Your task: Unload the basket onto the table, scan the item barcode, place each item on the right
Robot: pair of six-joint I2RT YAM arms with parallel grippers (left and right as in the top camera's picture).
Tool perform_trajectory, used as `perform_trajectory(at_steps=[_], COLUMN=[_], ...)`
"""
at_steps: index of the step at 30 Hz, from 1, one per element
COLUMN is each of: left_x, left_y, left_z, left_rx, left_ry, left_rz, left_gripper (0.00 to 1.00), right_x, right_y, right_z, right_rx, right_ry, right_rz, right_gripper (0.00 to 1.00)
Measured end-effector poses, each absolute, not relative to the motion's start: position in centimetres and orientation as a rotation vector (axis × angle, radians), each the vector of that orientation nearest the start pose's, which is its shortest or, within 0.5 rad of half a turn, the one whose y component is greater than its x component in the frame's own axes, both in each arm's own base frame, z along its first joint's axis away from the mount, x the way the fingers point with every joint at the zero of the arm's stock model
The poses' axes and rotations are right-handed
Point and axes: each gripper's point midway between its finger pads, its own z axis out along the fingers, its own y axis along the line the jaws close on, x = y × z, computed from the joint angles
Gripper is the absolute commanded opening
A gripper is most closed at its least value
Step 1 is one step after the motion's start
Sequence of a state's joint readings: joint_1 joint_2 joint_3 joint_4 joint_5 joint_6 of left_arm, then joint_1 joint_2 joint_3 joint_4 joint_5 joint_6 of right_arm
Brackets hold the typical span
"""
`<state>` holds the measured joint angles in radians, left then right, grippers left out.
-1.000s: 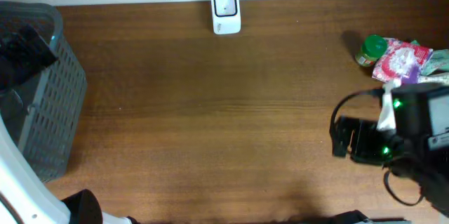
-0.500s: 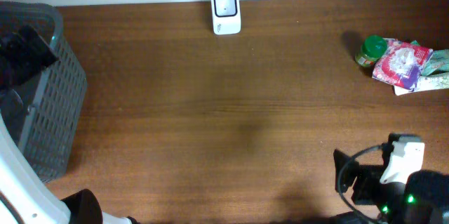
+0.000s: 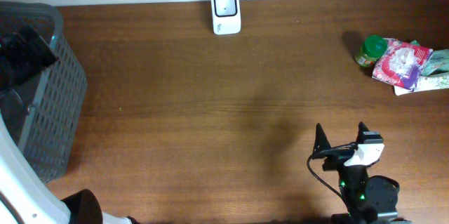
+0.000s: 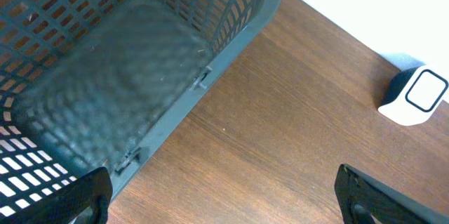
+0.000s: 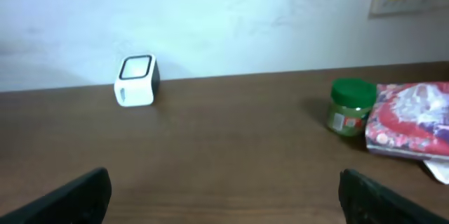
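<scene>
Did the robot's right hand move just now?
Yes. The right gripper was just below the green-lidded jar; now it sits farther from it, down toward the table's near edge and a bit left.

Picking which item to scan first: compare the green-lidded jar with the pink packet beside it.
The jar stands upright; the packet lies flat. The jar is round, green-lidded; the packet is pink and red. The jar sits nearer the scanner than the packet. Both rest at the table's right end, neither held.
</scene>
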<state>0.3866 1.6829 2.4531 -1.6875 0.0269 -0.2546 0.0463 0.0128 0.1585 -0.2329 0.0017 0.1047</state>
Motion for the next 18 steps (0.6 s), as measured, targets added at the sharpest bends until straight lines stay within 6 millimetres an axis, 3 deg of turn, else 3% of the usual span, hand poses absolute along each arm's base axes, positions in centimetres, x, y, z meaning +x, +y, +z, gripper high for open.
perform_trajectory(at_steps=[2,4,18], left_x=[31.0,31.0,31.0], left_y=[12.1,12.1,12.1], left_z=[39.4,39.4,39.4], left_rx=[-0.773,-0.773,-0.773], left_ry=[2.364,2.365,2.364], left_rz=[0.022,0.022,0.022], left_gripper=[0.99,0.99,0.99], right_x=[24.1,24.6,24.6], right_y=[1.2,1.2,0.8], right_z=[18.6,16.4,16.0], right_rx=[0.046,0.075,0.079], right_ry=[1.614,1.633,1.641], right_rz=[0.12,0.147,0.105], right_gripper=[0.99,0.99,0.99])
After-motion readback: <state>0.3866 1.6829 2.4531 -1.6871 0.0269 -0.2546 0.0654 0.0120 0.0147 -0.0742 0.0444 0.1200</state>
